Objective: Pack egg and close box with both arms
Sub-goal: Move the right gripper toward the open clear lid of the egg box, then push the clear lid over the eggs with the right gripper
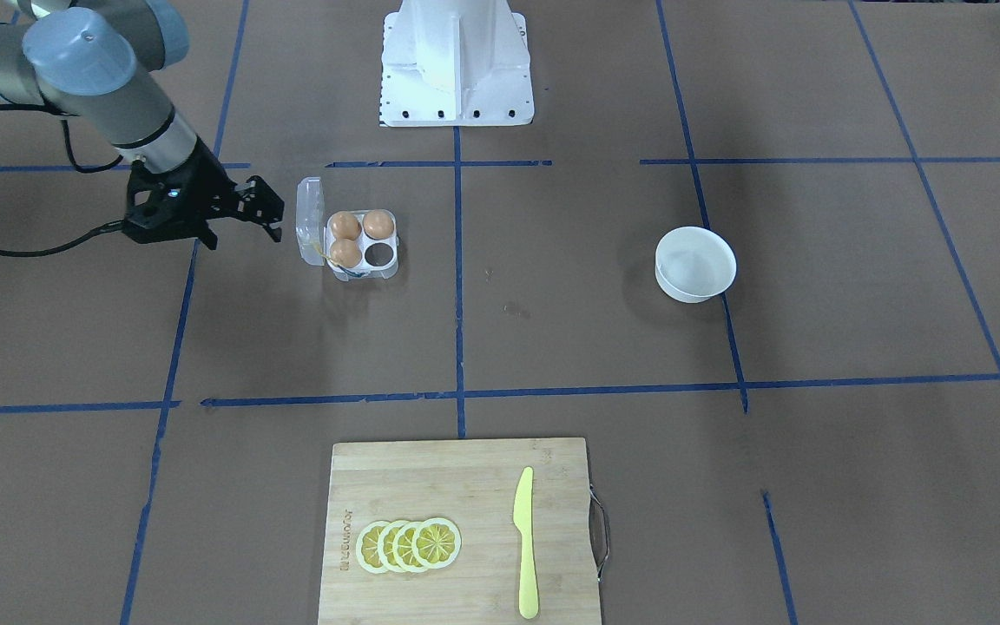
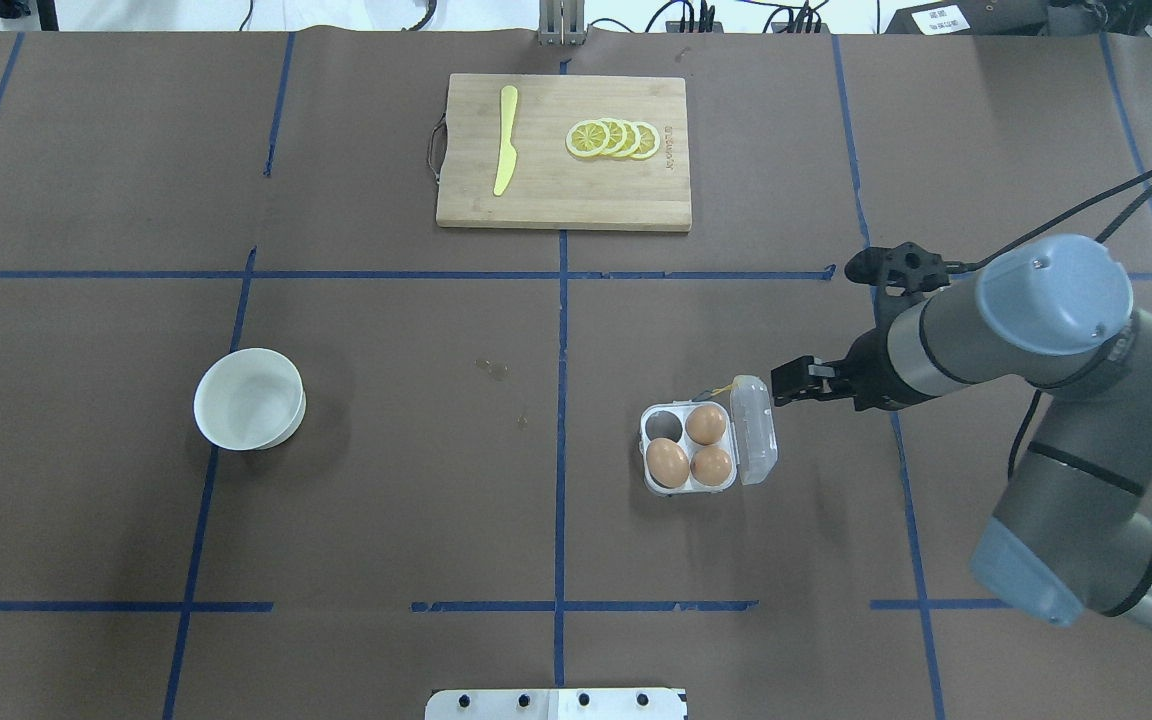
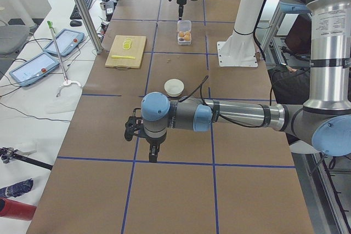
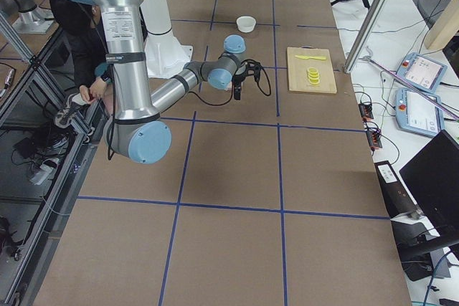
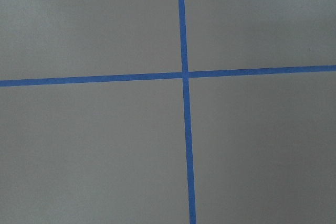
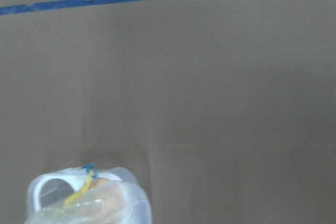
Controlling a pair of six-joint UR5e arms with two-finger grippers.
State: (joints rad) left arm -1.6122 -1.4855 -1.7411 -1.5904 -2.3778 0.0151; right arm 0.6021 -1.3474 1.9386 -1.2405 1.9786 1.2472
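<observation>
With three eggs (image 2: 705, 424) already sitting in the box (image 2: 687, 444) and the bowl (image 2: 248, 405) showing nothing inside, this looks like lid time. The box sits on the table (image 2: 386, 500), on the robot's right side, a little right of the centre tape line. The right gripper (image 2: 786, 385) hovers just beside the lid (image 2: 754, 430), not touching it. Its fingers hold nothing; parted or together, I can't tell from here. The left gripper (image 3: 153, 154) hangs well away over bare table, pointing down, and I can't read its fingers either.

How will it handle? My read: thin clear plastic, very light, springy at the hinge and slick, so a careless push on the lid could skate the whole box across the paper. The eggs are the fragile part, their round tops standing proud of the cells. The best hold looks like the lid's free top edge, pressed over toward the robot's left. The other arm could steady the base wall on the side away from the hinge.

Now orientation. The base is square, with no real long axis. The lid stands on edge at the box's right side, its length and hinge line running away from the robot. The one empty cell (image 2: 663, 425) is the far-left corner.
</observation>
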